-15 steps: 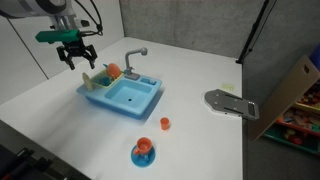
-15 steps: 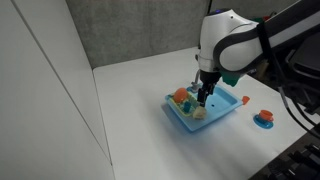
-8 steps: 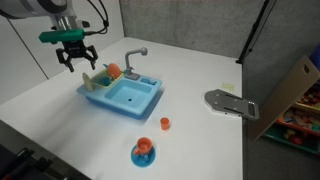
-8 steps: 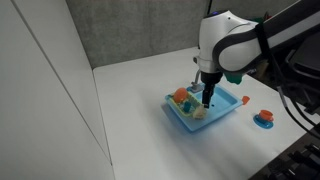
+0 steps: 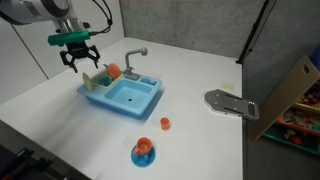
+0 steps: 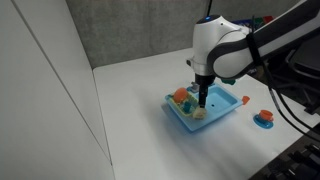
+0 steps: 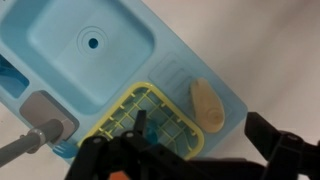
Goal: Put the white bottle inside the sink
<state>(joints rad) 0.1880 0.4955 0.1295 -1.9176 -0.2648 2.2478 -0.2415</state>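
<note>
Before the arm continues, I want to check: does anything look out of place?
Only the small beige toy bottle: it stands upright on the side section of the light-blue plastic toy sink, beside the yellow grid rack. Nothing looks spilled.

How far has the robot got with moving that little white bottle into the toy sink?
Nothing looks finished yet. The white bottle stands on the side section of the sink, beside the yellow rack, not in the basin. In hand: the gripper hovers above that side, jaws open and empty. Left: come down, grip the bottle and set it in the basin.
</note>
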